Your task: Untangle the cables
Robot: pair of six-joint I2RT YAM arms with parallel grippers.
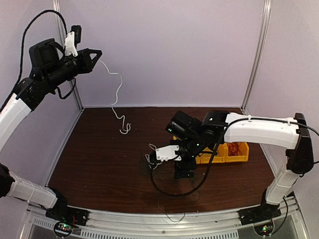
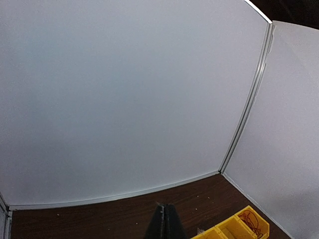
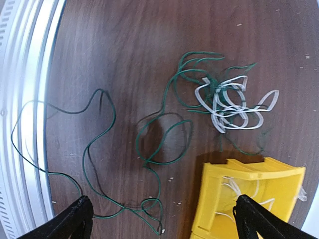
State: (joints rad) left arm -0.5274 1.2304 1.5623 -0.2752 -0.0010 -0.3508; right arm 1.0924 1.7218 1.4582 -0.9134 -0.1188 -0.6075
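Note:
My left gripper (image 1: 94,54) is raised high at the back left, shut on the end of a thin white cable (image 1: 117,89) that hangs down and curls above the table. In the left wrist view its jaws (image 2: 166,221) are pressed together. My right gripper (image 1: 183,172) hovers low over the table, wide open and empty (image 3: 162,224). Below it lie a long thin green cable (image 3: 149,149) in loose loops and a small tangle of white cable (image 3: 234,102) knotted with green. The green cable shows only as faint dark strands in the top view (image 1: 149,159).
Yellow bins (image 1: 244,155) stand on the table to the right of my right gripper; one compartment holds red wires (image 1: 234,148), another white wires (image 3: 244,189). The bins also show in the left wrist view (image 2: 234,225). White walls enclose the table; its metal front edge (image 3: 25,99) is close.

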